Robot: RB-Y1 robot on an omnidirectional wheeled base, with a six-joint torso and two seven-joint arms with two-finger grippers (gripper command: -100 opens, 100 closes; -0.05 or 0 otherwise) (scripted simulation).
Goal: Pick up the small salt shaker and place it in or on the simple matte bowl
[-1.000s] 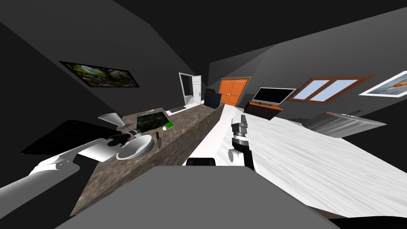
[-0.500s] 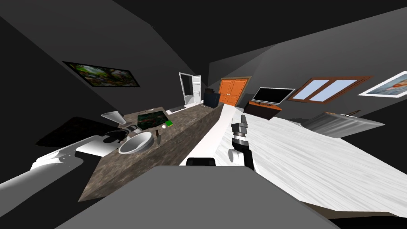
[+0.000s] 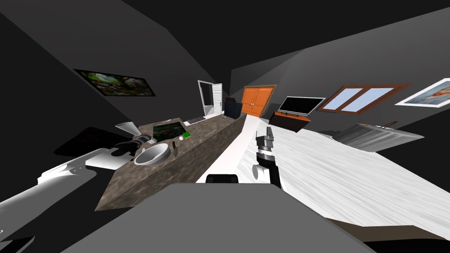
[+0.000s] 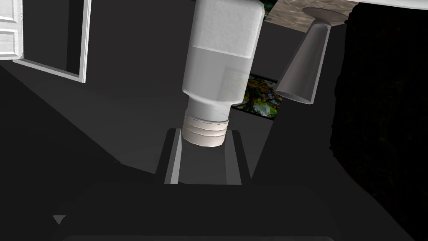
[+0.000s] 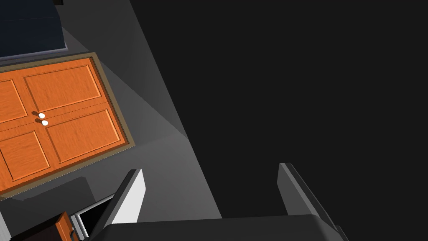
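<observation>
**Shaker gripped beside the bowl**

A mottled brown counter (image 3: 145,193) carries a white bowl (image 3: 146,159). The left arm reaches in over the counter's edge. The left gripper (image 4: 205,161) is clenched on the ribbed end of the white salt shaker (image 4: 221,62), just beside the bowl. The right gripper (image 5: 213,196) is held forward, its fingers spread.

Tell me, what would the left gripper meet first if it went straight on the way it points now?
The left gripper is shut on the salt shaker, which leads. Past it, likely the dark wall near the painting; the grey cone stands aside. Depth is unclear.
</observation>
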